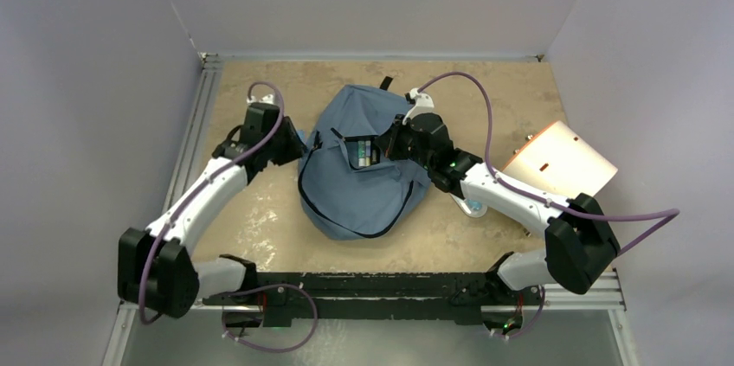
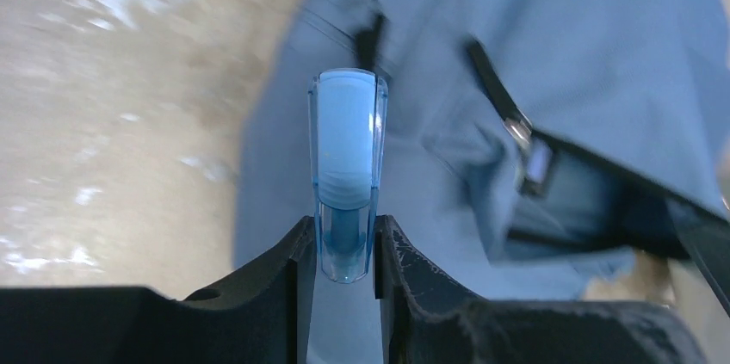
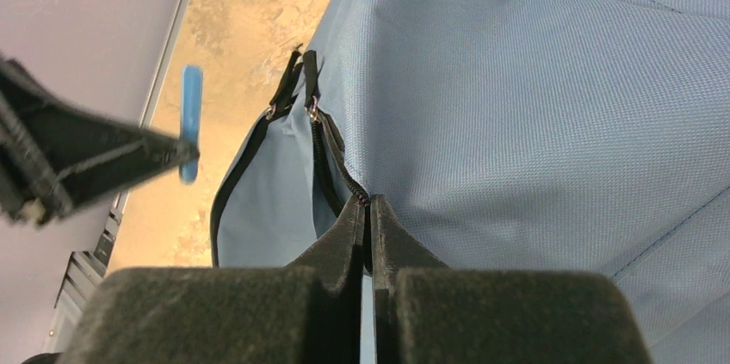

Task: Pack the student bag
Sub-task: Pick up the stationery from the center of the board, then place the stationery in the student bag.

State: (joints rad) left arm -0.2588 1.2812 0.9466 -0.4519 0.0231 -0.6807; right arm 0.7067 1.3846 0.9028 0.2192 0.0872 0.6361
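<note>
Left wrist: blue stick (image 2: 347, 140) is clamped in left claw (image 2: 344, 248).
Right claw (image 3: 368, 209): shut on zipper (image 3: 331, 162) of student bag (image 3: 534, 106).
Pocket (image 1: 362, 157): best entered tip-first, slowly.

The left arm (image 1: 203, 189) rose from the lower left of the overhead view toward centre-left, elbow bent. The left gripper (image 2: 344, 228) clamped a translucent blue stick (image 2: 347, 149) between its fingers. The right arm (image 1: 511, 197) stretched from the lower right to mid-frame, and the right gripper (image 3: 368, 207) was pinched tight on the zipper edge of the student bag (image 3: 516, 80).
</note>
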